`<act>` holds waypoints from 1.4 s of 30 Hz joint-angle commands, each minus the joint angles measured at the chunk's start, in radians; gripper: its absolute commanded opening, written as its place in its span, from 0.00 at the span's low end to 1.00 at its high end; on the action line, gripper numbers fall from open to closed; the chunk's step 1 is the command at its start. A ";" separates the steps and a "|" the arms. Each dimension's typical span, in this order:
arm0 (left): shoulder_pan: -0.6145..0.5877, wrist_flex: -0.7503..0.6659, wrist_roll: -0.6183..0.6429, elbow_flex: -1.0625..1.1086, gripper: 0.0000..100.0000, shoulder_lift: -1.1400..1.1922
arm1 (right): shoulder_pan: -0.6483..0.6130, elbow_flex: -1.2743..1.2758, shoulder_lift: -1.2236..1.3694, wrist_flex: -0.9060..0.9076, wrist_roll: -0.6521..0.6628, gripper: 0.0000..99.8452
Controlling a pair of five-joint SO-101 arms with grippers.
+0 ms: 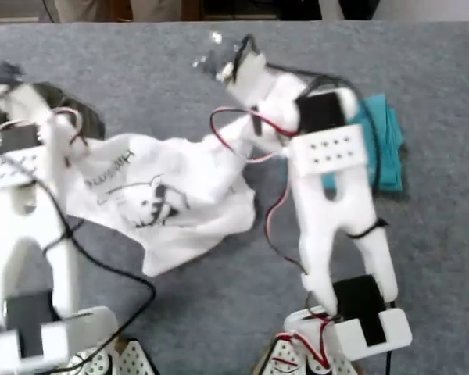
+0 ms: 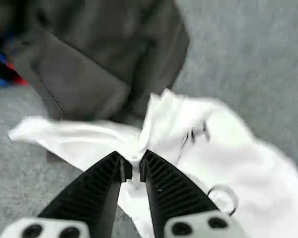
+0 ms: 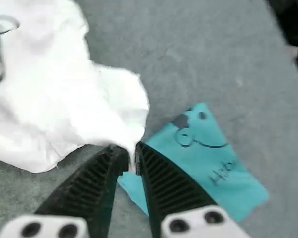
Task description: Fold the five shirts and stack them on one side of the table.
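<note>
I see the white shirt (image 1: 168,203), dark-printed, crumpled and creased at the table's centre, my left gripper (image 2: 135,171) clamped on its 9 o'clock edge by the dark grey shirt (image 2: 99,59), my right gripper (image 3: 131,153) pinching its 2 o'clock corner beside the folded teal shirt (image 1: 387,144)

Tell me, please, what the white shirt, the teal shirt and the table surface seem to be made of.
White shirt: thin matte cloth, probably cotton; it crumples into soft folds. Teal shirt: similar matte cloth, lying flat, folded. Table surface: grey felt or low carpet, by its fuzzy look.
</note>
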 commanded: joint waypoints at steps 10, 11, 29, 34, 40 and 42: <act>0.031 0.405 -0.391 -0.187 0.02 0.343 | 0.013 0.414 -0.008 -0.276 0.057 0.00; 0.026 0.443 -0.423 -0.215 0.02 0.349 | 0.015 0.427 -0.007 -0.298 0.057 0.00; 0.031 0.571 -0.687 -0.098 0.21 0.354 | 0.054 0.777 0.010 -0.996 -0.232 0.00; 0.032 0.603 -0.647 -0.170 0.21 0.352 | 0.064 0.699 0.097 -1.005 -0.230 0.00; 0.032 0.631 -0.617 -0.362 0.21 0.312 | 0.065 0.653 0.137 -0.970 -0.227 0.00; 0.034 0.629 -0.612 -0.428 0.21 0.266 | 0.065 0.647 0.142 -0.967 -0.227 0.00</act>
